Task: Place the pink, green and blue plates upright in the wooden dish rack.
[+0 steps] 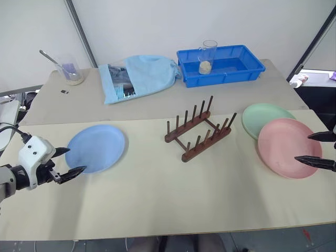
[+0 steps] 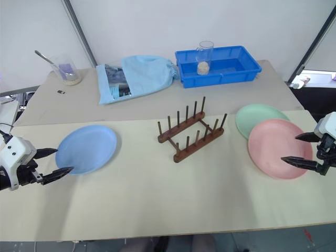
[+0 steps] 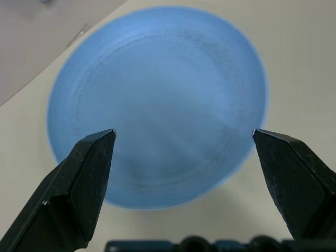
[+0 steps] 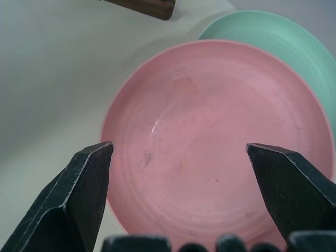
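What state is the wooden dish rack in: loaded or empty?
Empty. The wooden dish rack holds nothing between its pegs; all three plates lie flat on the table.

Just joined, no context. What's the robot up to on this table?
Nothing is held yet. The left hand is open, hovering at the near edge of the blue plate. The right hand is open beside the pink plate, whose far edge overlaps the green plate. All three plates lie flat on the table. The wooden dish rack stands between them with no plate in it.
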Action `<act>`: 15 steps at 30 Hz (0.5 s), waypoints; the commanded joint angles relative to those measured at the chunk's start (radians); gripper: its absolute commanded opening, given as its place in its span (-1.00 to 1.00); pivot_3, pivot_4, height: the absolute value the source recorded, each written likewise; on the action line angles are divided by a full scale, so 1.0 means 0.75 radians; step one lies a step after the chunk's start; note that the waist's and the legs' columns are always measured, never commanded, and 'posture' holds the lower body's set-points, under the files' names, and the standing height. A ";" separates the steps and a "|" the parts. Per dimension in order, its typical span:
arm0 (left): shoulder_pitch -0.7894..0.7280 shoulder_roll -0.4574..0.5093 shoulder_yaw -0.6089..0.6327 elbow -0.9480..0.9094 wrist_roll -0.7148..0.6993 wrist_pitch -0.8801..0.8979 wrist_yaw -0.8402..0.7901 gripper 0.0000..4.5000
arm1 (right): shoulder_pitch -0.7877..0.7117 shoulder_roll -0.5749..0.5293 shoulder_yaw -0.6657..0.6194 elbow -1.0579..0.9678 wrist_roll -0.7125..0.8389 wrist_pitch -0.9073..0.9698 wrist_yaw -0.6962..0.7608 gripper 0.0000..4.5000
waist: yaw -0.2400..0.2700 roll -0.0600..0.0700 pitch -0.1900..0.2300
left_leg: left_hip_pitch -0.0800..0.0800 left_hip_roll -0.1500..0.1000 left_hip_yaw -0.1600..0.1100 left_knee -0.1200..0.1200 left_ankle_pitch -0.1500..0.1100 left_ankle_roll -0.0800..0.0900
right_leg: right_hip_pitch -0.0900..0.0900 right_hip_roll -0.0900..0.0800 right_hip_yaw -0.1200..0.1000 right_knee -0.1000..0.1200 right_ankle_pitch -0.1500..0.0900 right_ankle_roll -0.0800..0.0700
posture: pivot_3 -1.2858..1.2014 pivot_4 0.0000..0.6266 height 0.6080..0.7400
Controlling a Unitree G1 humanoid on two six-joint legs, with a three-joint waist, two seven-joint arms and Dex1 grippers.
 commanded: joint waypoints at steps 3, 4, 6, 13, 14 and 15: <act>-0.048 -0.066 -0.142 -0.266 -0.098 0.053 0.023 0.98 | -0.028 0.014 -0.048 -0.173 0.093 0.058 0.002 1.00 | 0.002 0.000 0.000 | 0.000 0.000 0.001 0.000 0.000 0.000 | 0.000 0.000 0.000 0.000 0.000 0.000 | 0.03 -0.52 1.00; -0.063 -0.089 -0.204 -0.311 -0.101 0.063 0.037 0.98 | -0.006 0.020 -0.066 -0.236 0.122 0.087 0.013 1.00 | 0.002 0.000 0.000 | 0.000 0.000 0.001 0.000 0.000 0.000 | 0.001 0.000 0.000 0.000 0.000 0.000 | 0.03 -0.52 1.00; -0.112 -0.147 -0.320 -0.381 -0.115 0.098 0.081 0.98 | 0.038 0.035 -0.101 -0.374 0.195 0.167 0.027 1.00 | 0.003 0.000 0.000 | 0.000 0.001 0.001 0.000 0.000 0.000 | 0.000 0.000 0.001 0.000 0.000 0.000 | 0.03 -0.52 1.00; -0.354 -0.541 -0.814 -0.299 0.110 0.027 0.356 0.98 | 0.138 0.120 -0.191 -0.763 0.439 0.460 -0.052 1.00 | 0.028 -0.001 0.000 | 0.000 0.001 0.002 0.003 0.000 0.000 | 0.003 0.000 0.000 -0.002 0.003 0.001 | 0.03 -0.52 1.00; -0.378 -0.591 -0.860 -0.263 0.151 0.001 0.385 0.98 | 0.148 0.127 -0.199 -0.795 0.459 0.489 -0.064 1.00 | 0.034 -0.003 0.000 | 0.001 0.001 0.003 0.003 0.001 0.000 | 0.004 0.000 0.001 -0.003 0.004 0.001 | 0.03 -0.52 1.00; -0.395 -0.633 -0.893 -0.230 0.184 -0.027 0.404 0.98 | 0.160 0.132 -0.207 -0.819 0.466 0.504 -0.071 1.00 | 0.038 -0.005 0.000 | 0.001 0.001 0.004 0.004 0.001 0.000 | 0.004 0.000 0.001 -0.002 0.004 0.001 | 0.03 -0.52 1.00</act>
